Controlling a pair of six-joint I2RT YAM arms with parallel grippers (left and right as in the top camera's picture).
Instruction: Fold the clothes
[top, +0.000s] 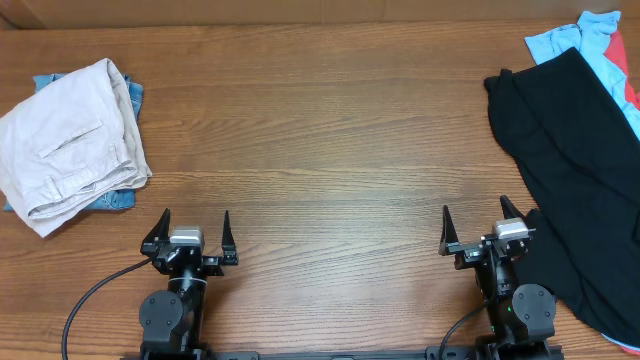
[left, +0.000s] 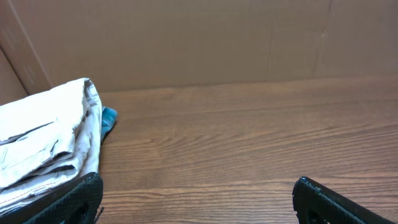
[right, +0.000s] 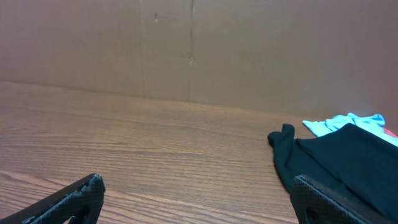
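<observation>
A large black shirt (top: 578, 170) lies spread along the table's right side, running off the right edge; it also shows in the right wrist view as the black shirt (right: 348, 162). A light-blue tee (top: 570, 38) peeks out behind it at the far right corner, with a bit of red beside it. Folded beige trousers (top: 70, 140) rest at the far left on something blue, seen too as beige trousers (left: 43, 143). My left gripper (top: 194, 232) stands open near the front edge, empty. My right gripper (top: 475, 226) is open too, its right finger next to the shirt's edge.
The wooden table (top: 320, 130) stretches between the two piles. A brown cardboard wall (left: 199, 37) stands behind the table. A cable (top: 90, 300) trails from the left gripper at the front.
</observation>
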